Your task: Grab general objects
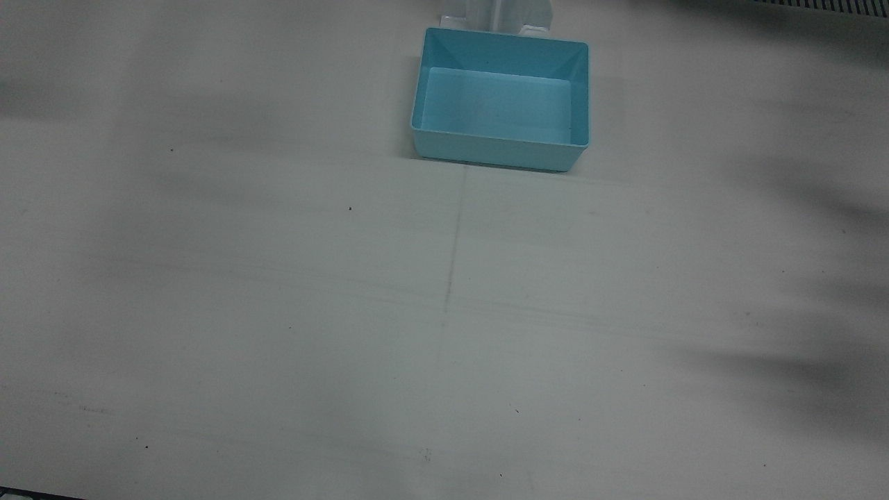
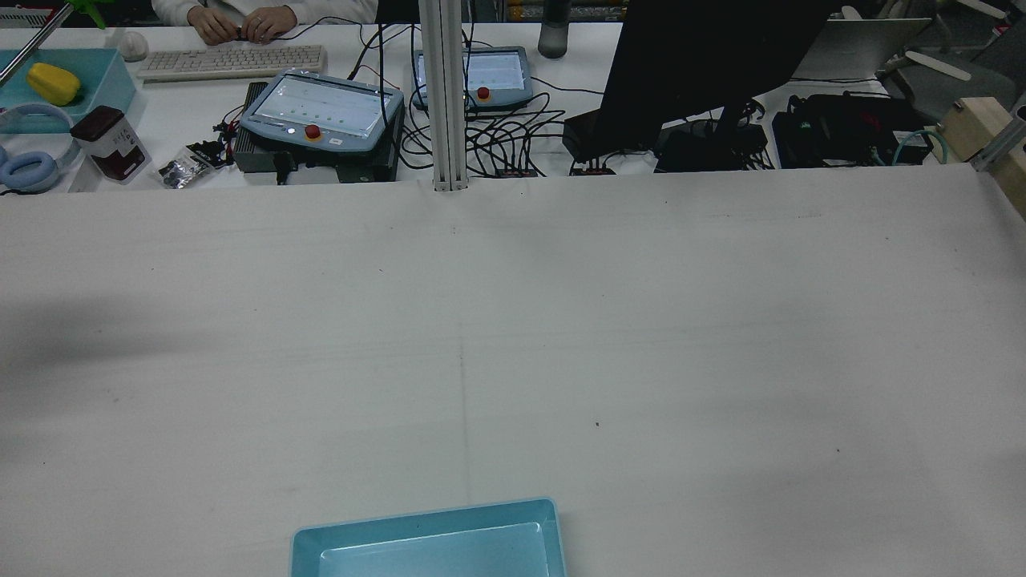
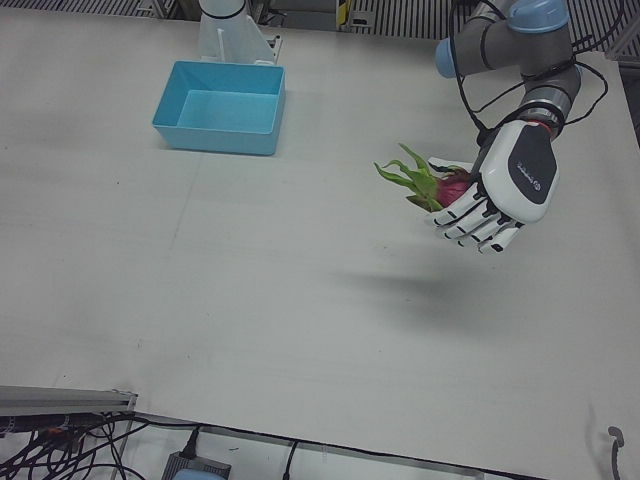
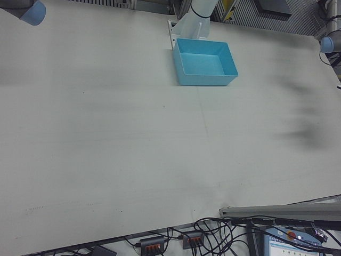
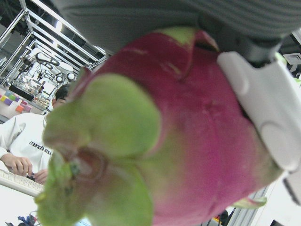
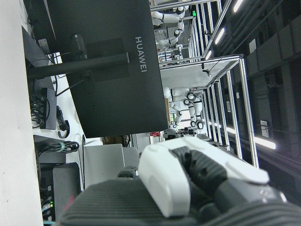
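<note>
A pink dragon fruit with green leaves sits in my left hand, which is shut on it and holds it in the air above the table, right of the middle in the left-front view. The fruit fills the left hand view, with a white finger pressed on its side. Only part of my right hand shows, in the right hand view. It is raised, with nothing in it and the fingers uncurled.
An empty light-blue bin stands on the white table near the arms' pedestals; it also shows in the rear view, the left-front view and the right-front view. An operators' desk with monitor and pendants lies beyond the table.
</note>
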